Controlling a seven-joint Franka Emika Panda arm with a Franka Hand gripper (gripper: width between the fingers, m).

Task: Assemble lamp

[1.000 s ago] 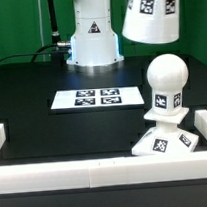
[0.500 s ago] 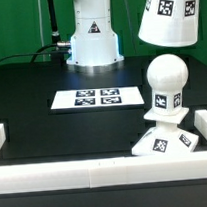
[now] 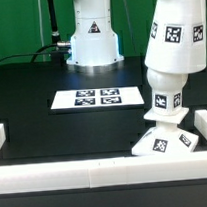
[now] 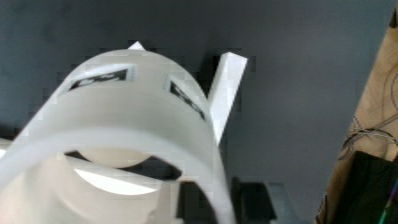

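Note:
The white conical shade (image 3: 175, 36) hangs tilted over the round-topped bulb (image 3: 163, 100) and covers its top; only the bulb's tagged lower part shows. The bulb stands on the low sloped base (image 3: 164, 139) at the exterior view's right, by the front rail. The gripper's fingers show at the top right in the exterior view. In the wrist view the gripper (image 4: 222, 203) is shut on the wall of the shade (image 4: 125, 120), one dark finger (image 4: 194, 203) inside and one outside. The bulb's top (image 4: 112, 156) shows through the shade's opening.
The marker board (image 3: 96, 97) lies flat mid-table. The arm's white pedestal (image 3: 92, 42) stands behind it. A white rail (image 3: 86, 174) runs along the front, with short side walls at both ends. A white rail (image 4: 224, 85) also shows in the wrist view.
The shade has moved down and toward the exterior view's right, from high above the bulb to over its top.

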